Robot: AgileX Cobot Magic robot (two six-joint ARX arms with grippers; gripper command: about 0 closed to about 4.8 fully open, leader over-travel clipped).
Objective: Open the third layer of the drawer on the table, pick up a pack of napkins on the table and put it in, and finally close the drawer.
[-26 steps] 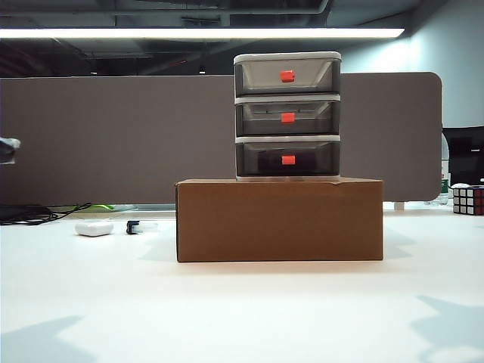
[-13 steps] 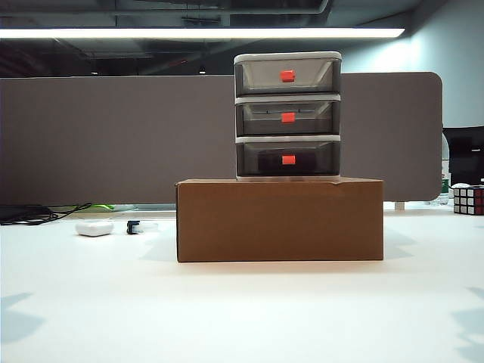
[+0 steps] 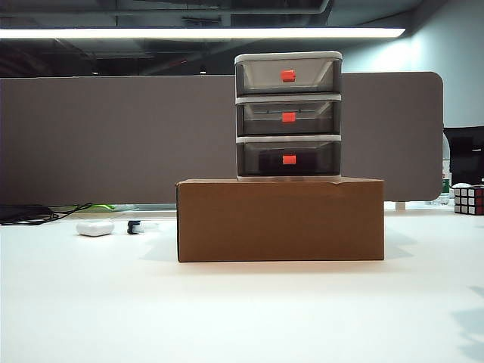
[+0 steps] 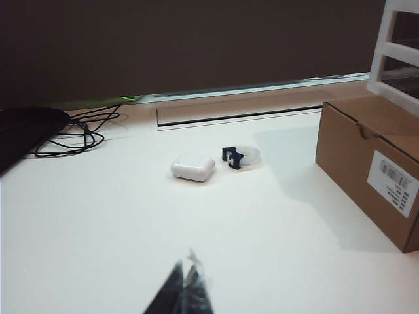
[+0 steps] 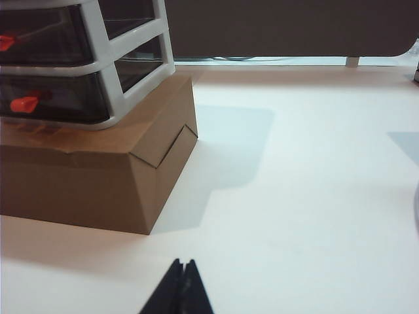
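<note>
1. The white surface (image 3: 242,310) is filling the lower half of the exterior view, with a dark grey partition panel (image 3: 113,136) standing along its far edge and a long ceiling light (image 3: 197,33) glowing across the top of the frame.
2. A wide brown cardboard box (image 3: 280,219) is sitting at the centre of the surface.
3. The drawer (image 3: 288,115) is standing on top of the box, just right of centre; all three tiers are sitting pushed in, and the third layer (image 3: 288,158) is showing its red-orange tab at the bottom.
4. Black cables (image 4: 72,131) are lying at the left edge by the partition.
5. A small white rounded case (image 3: 94,228) and a small dark clip (image 3: 134,226) are lying at middle left; a colour cube (image 3: 469,200) is sitting at the far right.
6. The left end effector (image 4: 186,291) is hanging above bare surface, fingertips together and holding nothing.
7. The right end effector (image 5: 182,288) is hanging near the box's corner, fingertips likewise pressed together and gripping nothing.
</note>
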